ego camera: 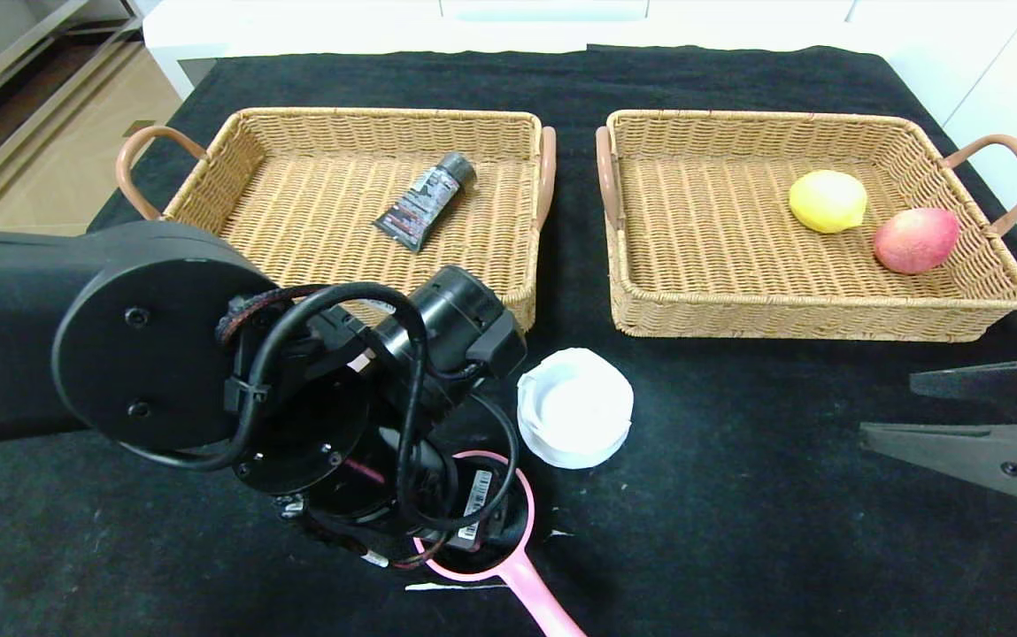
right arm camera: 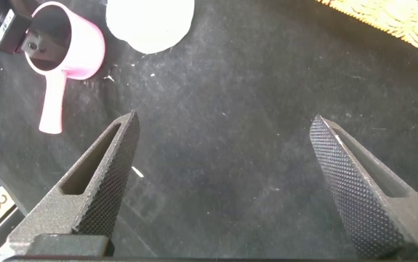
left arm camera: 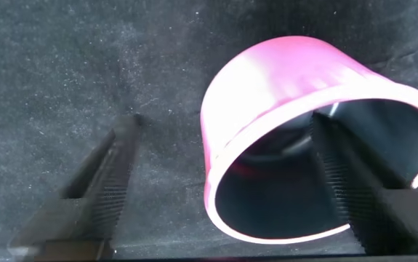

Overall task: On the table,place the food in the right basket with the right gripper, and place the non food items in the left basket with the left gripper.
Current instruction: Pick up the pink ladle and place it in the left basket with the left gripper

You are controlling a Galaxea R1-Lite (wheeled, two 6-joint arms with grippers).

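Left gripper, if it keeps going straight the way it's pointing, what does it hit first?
Probably the pink pan: the left gripper is open, with one finger over the pan's dark inside and the other outside its wall, above the table.

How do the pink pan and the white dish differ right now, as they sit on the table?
The pink pan has a long handle and a dark inside; the white dish is round, handleless and pale throughout. The left pincer is down over the pan, one finger inside its rim and one outside, while nothing touches the dish. The pan lies nearer the robot, the dish closer to the left basket. Both rest on the black table, outside that basket.
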